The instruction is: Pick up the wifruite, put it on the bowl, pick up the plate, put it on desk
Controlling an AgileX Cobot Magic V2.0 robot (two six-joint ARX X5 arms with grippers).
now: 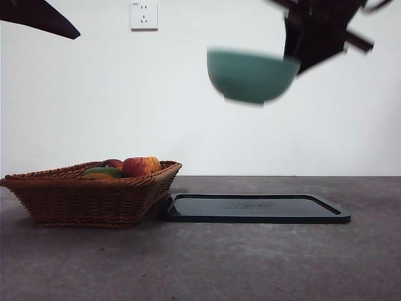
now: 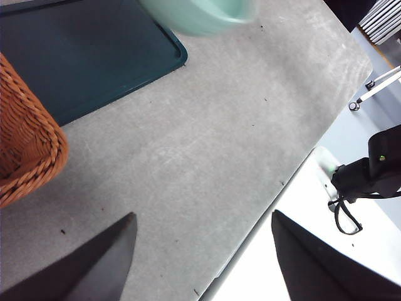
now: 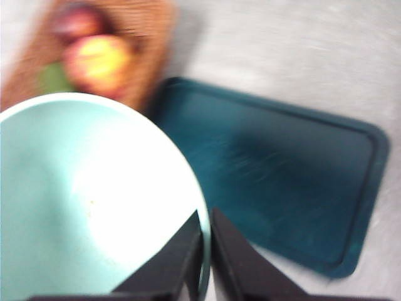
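Note:
My right gripper (image 3: 205,233) is shut on the rim of the mint-green bowl (image 3: 81,200) and holds it high in the air above the black tray (image 1: 257,209). In the front view the bowl (image 1: 250,76) hangs blurred at the upper right under the dark gripper (image 1: 296,61). The bowl looks empty inside. Fruit lies in the wicker basket (image 1: 88,200): a red-yellow apple (image 1: 141,166), a darker red fruit (image 1: 113,163) and a green one (image 1: 103,170). My left gripper (image 2: 203,216) is open and empty above the desk (image 2: 188,144) near its edge.
The black tray (image 3: 282,175) lies flat on the desk right beside the basket (image 2: 25,150). The left arm shows as a dark tip (image 1: 44,17) at the top left of the front view. A wall socket (image 1: 144,15) is behind.

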